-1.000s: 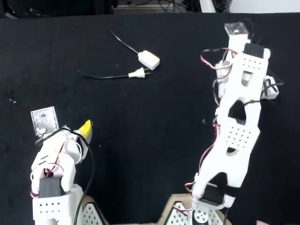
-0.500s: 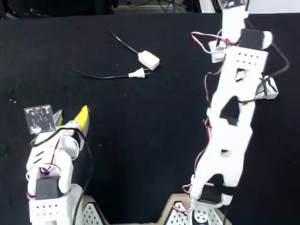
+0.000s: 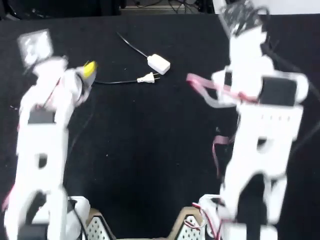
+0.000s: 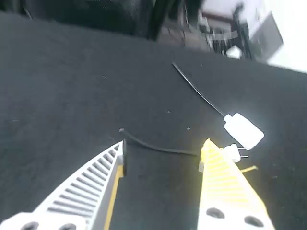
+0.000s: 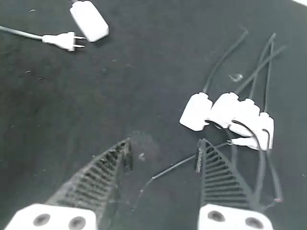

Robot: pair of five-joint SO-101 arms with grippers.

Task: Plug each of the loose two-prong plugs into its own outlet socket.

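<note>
1. plug (image 3: pixel 146 78): white, with two bare prongs and a thin black cord (image 3: pixel 110 81) trailing across the black table (image 3: pixel 150 150). You find it lying flat just beside the socket, prongs close to it but not in it.
2. socket (image 3: pixel 158 63): white rounded block on its own black lead, toward the table's far side.
3. cluster (image 5: pixel 225 112): four white bodies side by side, touching, leads fanning out, ahead of your right gripper (image 5: pixel 163 151).
4. Your right gripper: fingers apart, holding nothing.
5. Your left gripper (image 4: pixel 163 155): fingers apart, holding nothing, with the plug just past its yellow finger (image 4: pixel 225 187).
</note>
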